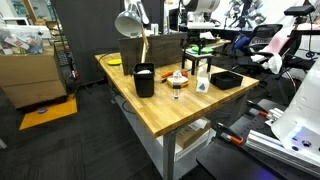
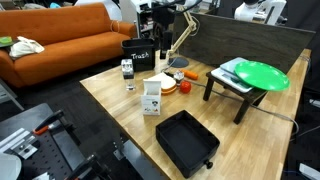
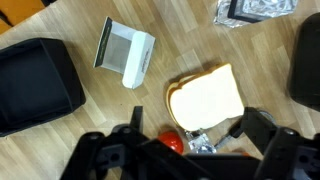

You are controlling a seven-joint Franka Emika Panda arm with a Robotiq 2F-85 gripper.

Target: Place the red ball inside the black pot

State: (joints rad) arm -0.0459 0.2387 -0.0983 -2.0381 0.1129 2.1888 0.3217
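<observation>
In the wrist view the gripper [image 3: 192, 134] hangs wide open over the wooden surface [image 3: 200, 40] and holds nothing. The red ball [image 3: 172, 142] lies loose well below its fingers, at 7 o'clock of a pale bread-like slice [image 3: 205, 100]. The black pot [image 3: 35, 85] sits well apart, at 9 o'clock.

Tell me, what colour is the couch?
The couch is orange, best seen in an exterior view.

In the wrist view the red ball [image 3: 172, 141] is half hidden behind the dark hand [image 3: 195, 140] (itself blurred, and cut by the picture's bottom edge). The black pot [image 3: 30, 85] runs off the left edge and a black cylinder [image 3: 306, 60] off the right. In the second exterior view the ball is small but plain to see.
</observation>
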